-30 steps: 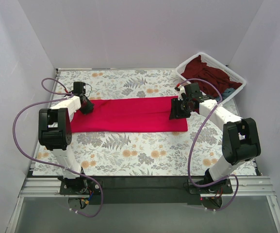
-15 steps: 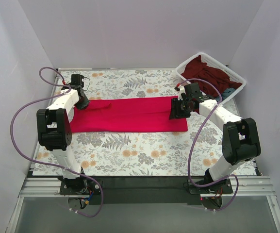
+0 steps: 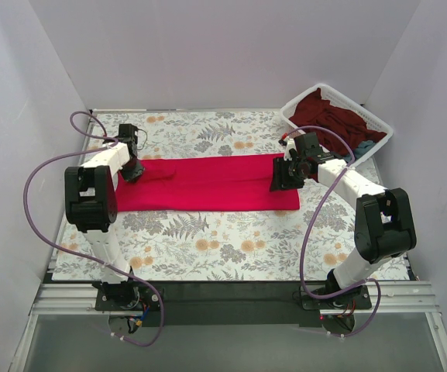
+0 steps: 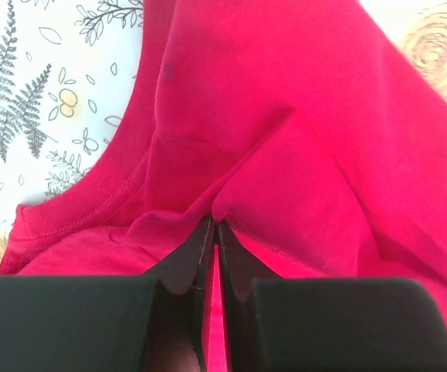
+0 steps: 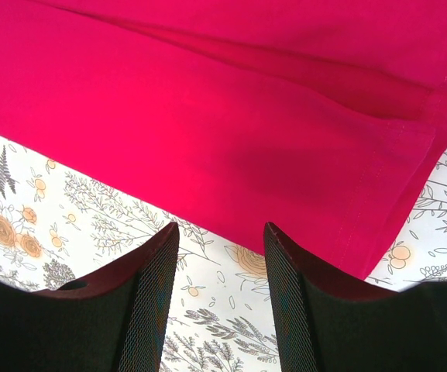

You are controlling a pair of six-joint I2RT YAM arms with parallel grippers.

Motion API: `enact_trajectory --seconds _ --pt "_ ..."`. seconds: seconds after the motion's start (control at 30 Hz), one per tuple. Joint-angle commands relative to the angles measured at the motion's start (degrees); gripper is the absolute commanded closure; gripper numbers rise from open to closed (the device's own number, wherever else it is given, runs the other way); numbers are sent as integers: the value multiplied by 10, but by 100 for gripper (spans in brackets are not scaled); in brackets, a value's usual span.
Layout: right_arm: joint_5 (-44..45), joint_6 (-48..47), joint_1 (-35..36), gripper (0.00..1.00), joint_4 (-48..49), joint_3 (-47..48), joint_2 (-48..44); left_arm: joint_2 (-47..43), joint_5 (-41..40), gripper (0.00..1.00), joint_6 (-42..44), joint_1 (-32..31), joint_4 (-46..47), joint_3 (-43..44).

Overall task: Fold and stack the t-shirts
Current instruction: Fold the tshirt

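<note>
The crimson-red t-shirt [image 3: 208, 182] lies folded into a long strip across the middle of the floral table. My left gripper [image 3: 132, 172] is at its left end, near the collar. In the left wrist view the gripper [image 4: 215, 225] is shut, and a raised fold of the red t-shirt [image 4: 285, 155] is pinched at its tips. My right gripper [image 3: 280, 180] hovers over the shirt's right end. In the right wrist view it [image 5: 219, 229] is open and empty, just off the near hem of the shirt [image 5: 231, 116].
A white mesh basket [image 3: 378, 124] stands at the back right. It holds a dark maroon shirt [image 3: 328, 112] and a bit of teal-blue cloth [image 3: 365, 146]. Purple cables loop beside both arms. White walls close in the table.
My left gripper shifted and turned slightly, staying at the shirt's left end. The right arm has not moved.
</note>
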Motion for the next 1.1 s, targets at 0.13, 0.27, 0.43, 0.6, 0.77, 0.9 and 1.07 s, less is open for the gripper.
enact_trajectory --seconds 0.13,0.27,0.43,0.6,0.77,0.9,1.07 --pt "-12 -8 3 45 14 -2 -3 8 -16 90 -3 1 32 47" --pt "-11 -8 3 45 13 -4 -5 17 -6 83 -4 1 51 57" --pt "-8 -9 2 45 14 -5 -9 12 -7 59 -4 1 52 60" --pt "-9 -8 2 45 13 -3 -9 -45 -11 48 -24 1 52 34" --pt "-11 -8 3 45 13 -1 -6 -101 12 55 -41 -30 67 -5" --pt "-13 -7 2 45 13 -2 -5 -119 49 73 -37 -51 103 -41" --pt "-13 -7 3 45 13 -5 -6 -98 86 83 -32 -72 138 -61"
